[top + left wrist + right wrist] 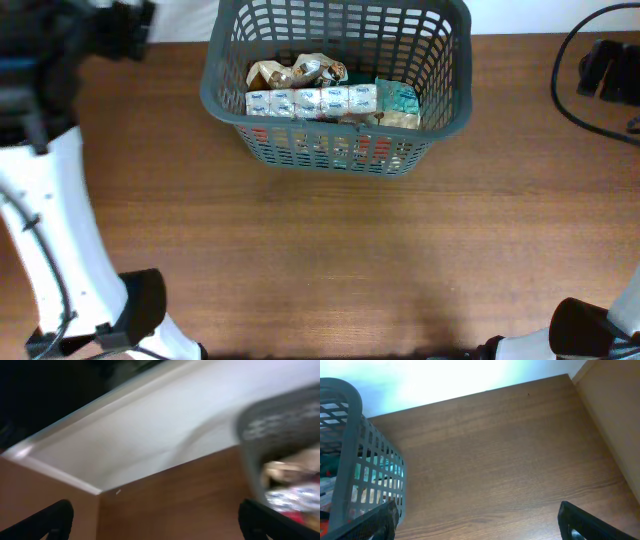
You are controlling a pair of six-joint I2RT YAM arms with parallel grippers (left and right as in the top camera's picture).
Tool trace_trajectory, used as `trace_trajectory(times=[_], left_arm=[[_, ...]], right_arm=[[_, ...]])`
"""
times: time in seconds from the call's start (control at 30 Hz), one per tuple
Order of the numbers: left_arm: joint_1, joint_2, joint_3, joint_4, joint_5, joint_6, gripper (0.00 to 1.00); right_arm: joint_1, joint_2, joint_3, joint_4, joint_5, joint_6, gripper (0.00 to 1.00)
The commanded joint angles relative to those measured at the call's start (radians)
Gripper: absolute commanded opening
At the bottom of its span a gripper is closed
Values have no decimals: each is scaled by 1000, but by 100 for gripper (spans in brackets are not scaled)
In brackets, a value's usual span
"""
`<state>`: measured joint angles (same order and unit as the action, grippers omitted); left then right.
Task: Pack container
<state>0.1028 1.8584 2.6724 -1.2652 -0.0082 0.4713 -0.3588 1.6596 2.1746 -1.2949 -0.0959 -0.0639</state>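
The dark grey lattice container (pixel 222 100) stands at the back middle of the table, holding several food packets, among them a row of white and blue packets (pixel 310 100), a teal packet (pixel 398 97) and crumpled tan packets (pixel 295 72). The container shows blurred at the right of the left wrist view (pixel 280 420) and at the left of the right wrist view (pixel 347 460). My left gripper (pixel 156 522) is open and empty over bare wood left of the container. My right gripper (pixel 477 525) is open and empty over bare wood right of it. The overhead view shows only the right pair of fingers.
The left arm (pixel 50 200) runs along the table's left side. The right arm's base (pixel 590 335) sits at the front right corner. My right gripper and its black cable hang over the back right. A white wall (pixel 165 425) borders the table's far edge.
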Motion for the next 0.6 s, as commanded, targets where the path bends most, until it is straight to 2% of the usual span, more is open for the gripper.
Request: trace_trajectory(times=[0.0, 0.1, 0.2, 0.57], left_arm=[[113, 14, -3, -10, 0, -129, 99], [189, 25, -3, -56, 0, -188, 99], [234, 30, -3, -125, 1, -187, 99], [238, 30, -3, -248, 1, -187, 99]], right_arm=[[-3, 2, 0, 0, -5, 2, 99], [-3, 2, 0, 0, -5, 2, 99], [-3, 2, 0, 23, -5, 2, 99], [-1, 2, 0, 19, -10, 2, 99]])
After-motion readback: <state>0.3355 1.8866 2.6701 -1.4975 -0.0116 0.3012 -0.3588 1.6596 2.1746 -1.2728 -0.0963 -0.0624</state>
